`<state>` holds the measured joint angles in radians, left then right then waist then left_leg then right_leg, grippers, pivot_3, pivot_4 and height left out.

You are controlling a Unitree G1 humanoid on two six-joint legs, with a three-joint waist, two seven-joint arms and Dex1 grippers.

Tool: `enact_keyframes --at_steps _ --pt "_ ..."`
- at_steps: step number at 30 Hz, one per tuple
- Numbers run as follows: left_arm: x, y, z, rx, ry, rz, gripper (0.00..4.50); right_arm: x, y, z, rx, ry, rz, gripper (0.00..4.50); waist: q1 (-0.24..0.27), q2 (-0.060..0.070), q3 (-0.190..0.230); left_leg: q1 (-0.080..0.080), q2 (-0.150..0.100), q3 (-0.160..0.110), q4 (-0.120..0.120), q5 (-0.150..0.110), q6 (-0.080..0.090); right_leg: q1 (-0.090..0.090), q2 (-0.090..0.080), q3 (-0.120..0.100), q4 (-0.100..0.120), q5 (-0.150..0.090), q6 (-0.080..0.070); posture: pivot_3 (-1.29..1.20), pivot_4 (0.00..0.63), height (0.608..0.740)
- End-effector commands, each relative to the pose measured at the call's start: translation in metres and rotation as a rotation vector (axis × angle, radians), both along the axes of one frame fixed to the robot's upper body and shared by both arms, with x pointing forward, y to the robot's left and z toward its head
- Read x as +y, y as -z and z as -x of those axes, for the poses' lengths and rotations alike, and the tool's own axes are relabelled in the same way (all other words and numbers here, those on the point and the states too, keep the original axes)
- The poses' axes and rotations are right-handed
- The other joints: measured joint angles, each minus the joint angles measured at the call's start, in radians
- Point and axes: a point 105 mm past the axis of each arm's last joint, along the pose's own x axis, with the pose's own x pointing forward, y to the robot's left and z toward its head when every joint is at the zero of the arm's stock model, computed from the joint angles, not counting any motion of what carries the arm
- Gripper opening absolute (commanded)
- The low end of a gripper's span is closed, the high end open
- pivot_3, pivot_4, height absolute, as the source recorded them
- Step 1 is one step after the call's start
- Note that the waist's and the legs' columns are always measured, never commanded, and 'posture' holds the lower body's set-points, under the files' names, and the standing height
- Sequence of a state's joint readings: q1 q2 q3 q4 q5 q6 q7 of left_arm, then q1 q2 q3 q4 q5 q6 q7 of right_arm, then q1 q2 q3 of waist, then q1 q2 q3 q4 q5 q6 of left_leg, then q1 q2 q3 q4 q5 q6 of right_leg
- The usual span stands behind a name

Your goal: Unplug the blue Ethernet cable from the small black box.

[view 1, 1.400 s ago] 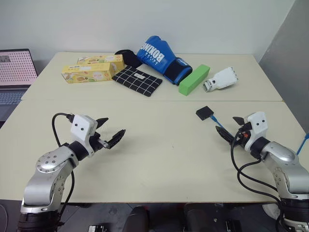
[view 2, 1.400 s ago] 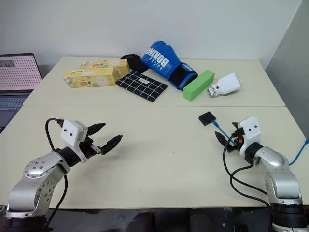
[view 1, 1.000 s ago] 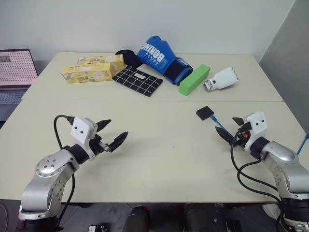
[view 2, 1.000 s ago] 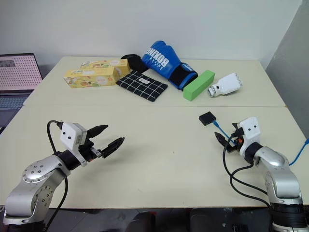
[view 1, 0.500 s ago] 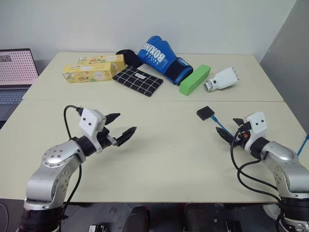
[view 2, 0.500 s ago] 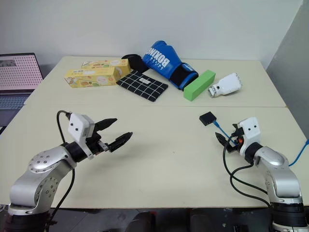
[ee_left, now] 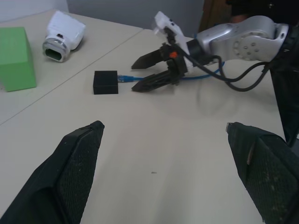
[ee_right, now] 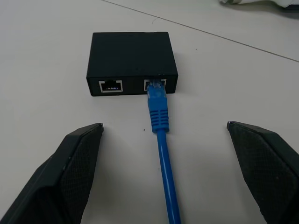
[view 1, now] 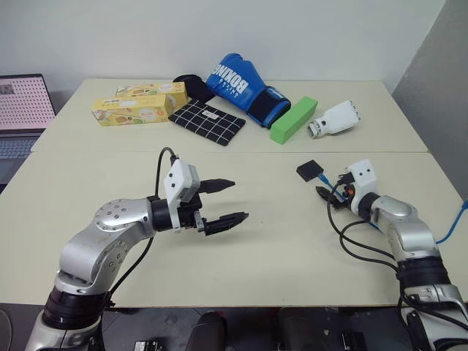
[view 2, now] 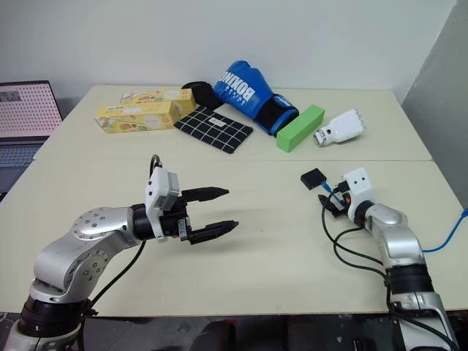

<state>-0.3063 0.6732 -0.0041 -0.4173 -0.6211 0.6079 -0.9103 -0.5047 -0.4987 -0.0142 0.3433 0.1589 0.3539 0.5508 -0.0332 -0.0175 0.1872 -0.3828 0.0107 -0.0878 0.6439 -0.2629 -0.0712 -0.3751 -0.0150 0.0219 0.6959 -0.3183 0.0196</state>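
Plainly, both grippers stand spread wide and hold nothing. The right gripper (ee_left: 152, 73) points at the box (ee_right: 131, 60), its two black fingers (ee_right: 70, 163) splayed to either side of the cable (ee_right: 161, 154) without touching it or the box. The box lies flat on the table (view 1: 278, 234), toward the robot's right, just ahead of those fingertips. In the right wrist view its near face shows two ports: the blue plug sits in one of them, and the other is bare. From the plug the cable runs straight back between the open fingers along the tabletop, and a further stretch of it shows off the table's right edge.

The left gripper (view 1: 225, 201) hangs above the middle of the table, well apart from the box, pointing across toward the robot's right. Its fingers (ee_left: 74, 163) are parted as wide as the right ones, with only bare tabletop between them. In the left wrist view the box and the right gripper lie ahead of it.

Along the far side of the table lie two yellow cartons (view 1: 135, 102), a checked pouch (view 1: 208, 123), a blue boxing glove (view 1: 238, 84), a green block (view 1: 292, 121) and a white device (view 1: 335, 119). A laptop (view 1: 22, 110) stands off the table's left end.
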Motion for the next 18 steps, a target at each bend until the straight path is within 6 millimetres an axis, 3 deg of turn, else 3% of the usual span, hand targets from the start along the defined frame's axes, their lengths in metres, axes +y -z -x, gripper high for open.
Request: enact_keyframes --at_steps 1,4,7,18 --pt "-0.001 -0.002 0.001 -0.028 0.024 -0.022 4.48 -0.001 -0.006 -0.010 -0.036 -0.009 0.023 4.50 0.000 0.000 0.000 0.000 0.000 0.000 0.000 0.000 0.000 0.000 0.000 0.000 0.000 0.000 0.000 0.00 0.150 0.740" --pt "-0.001 0.000 0.000 -0.029 0.028 -0.032 4.48 0.001 -0.002 -0.014 -0.018 -0.015 0.024 4.50 0.000 0.000 0.000 0.000 0.000 0.000 0.000 0.000 0.000 0.000 0.000 0.000 0.000 0.000 0.000 0.00 0.150 0.740" --pt "-0.002 0.003 0.002 -0.031 0.040 -0.044 4.50 0.001 0.002 -0.016 0.014 -0.016 0.028 4.11 -0.001 0.000 0.000 0.000 0.000 0.000 0.000 0.000 0.000 0.000 0.000 0.000 0.000 0.000 0.000 0.00 0.150 0.740" --pt "0.002 0.010 -0.003 -0.031 0.021 -0.055 4.50 -0.003 0.002 -0.009 0.026 -0.085 0.150 1.50 0.001 0.000 0.000 0.001 0.000 0.000 0.001 0.000 0.000 0.001 0.000 0.000 0.001 0.000 0.000 0.00 0.150 0.740"
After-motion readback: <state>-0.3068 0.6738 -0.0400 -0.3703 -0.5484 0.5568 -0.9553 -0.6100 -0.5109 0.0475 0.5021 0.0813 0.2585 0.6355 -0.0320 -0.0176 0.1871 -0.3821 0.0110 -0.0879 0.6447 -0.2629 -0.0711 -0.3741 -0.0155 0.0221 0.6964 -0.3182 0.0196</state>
